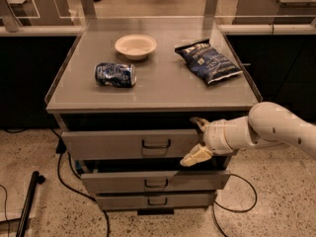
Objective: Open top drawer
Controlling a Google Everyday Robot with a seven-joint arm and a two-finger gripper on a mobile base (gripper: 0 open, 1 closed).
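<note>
Smooth plastic gripper [194,140] beside matt metal top drawer [108,144]

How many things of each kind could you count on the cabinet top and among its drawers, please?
Bowls: 1, the white bowl
Cans: 1, the blue soda can, on its side
Chip bags: 1, the dark blue chip bag
Drawers: 3, the top drawer, middle drawer, bottom drawer
Total: 6
The gripper is at the top drawer's right end.

Single cam only: sits high in front of the cabinet [158,90], pitched down, mid-close, its whole top and front in frame, arm [276,127] entering from image right with gripper [194,140] at the top drawer [123,144] front's right end.
</note>
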